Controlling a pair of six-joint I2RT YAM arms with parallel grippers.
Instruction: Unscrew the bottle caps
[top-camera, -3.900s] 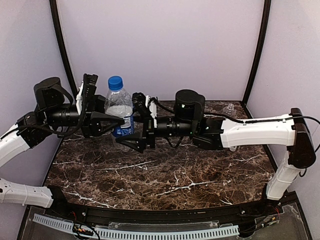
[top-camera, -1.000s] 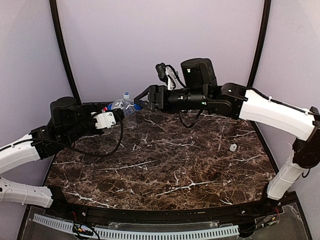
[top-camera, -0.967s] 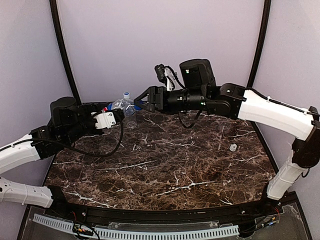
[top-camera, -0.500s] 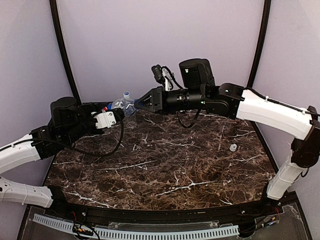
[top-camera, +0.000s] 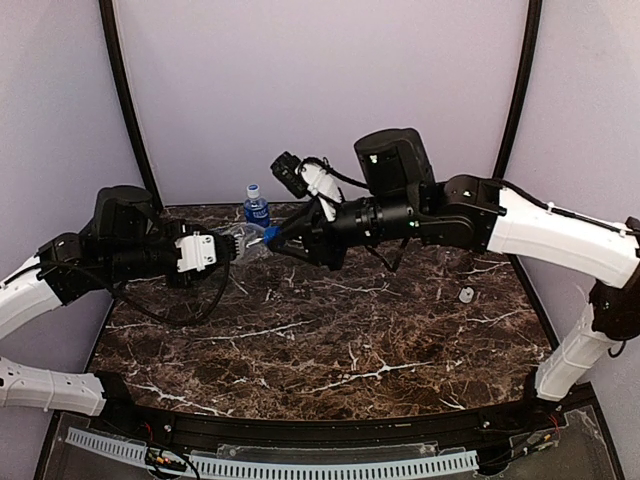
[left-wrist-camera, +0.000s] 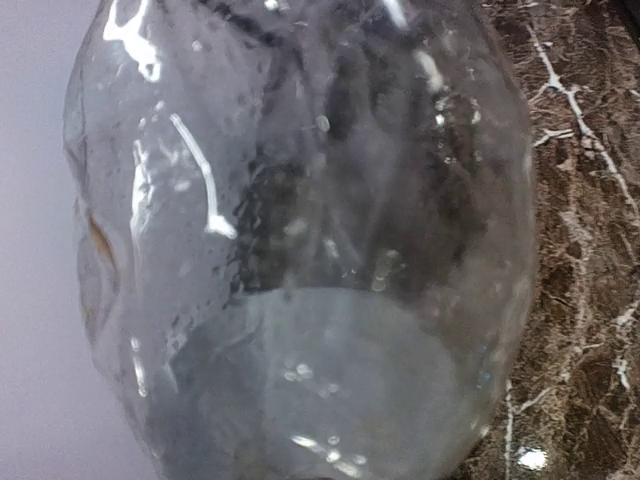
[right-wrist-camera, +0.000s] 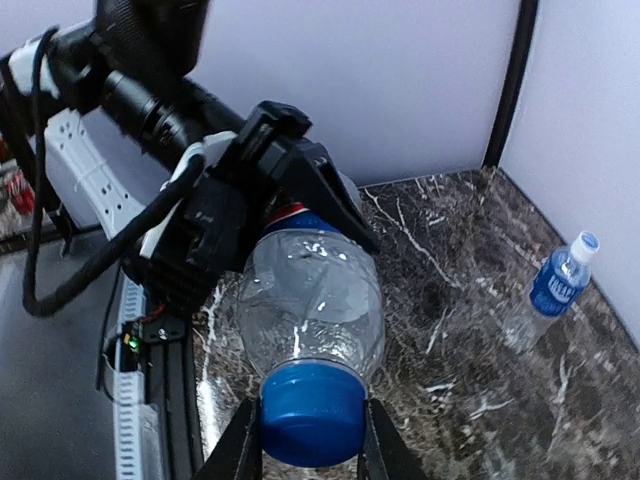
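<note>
1. Left arm: reaches in low from the left edge of the worktop (top-camera: 350, 340), forearm level. The left gripper (top-camera: 224, 245) is clamped round the body of a clear bottle (right-wrist-camera: 312, 300), which lies horizontal above the rear left of the worktop, neck towards the right arm. A strip of red and blue label shows at the jaws.
2. Right arm: stretches leftward from the right side, wrist angled down. The right gripper (right-wrist-camera: 310, 445) is closed on the bottle's blue cap (right-wrist-camera: 312, 412), one finger on each side.
3. A blue-label bottle (top-camera: 256, 206) stands upright at the rear edge. A white cap (top-camera: 466, 294) lies near the right edge.
4. Change: a second ago the right jaws stood apart just short of the cap. The left gripper and the held bottle now sit lower and nearer the front.
</note>
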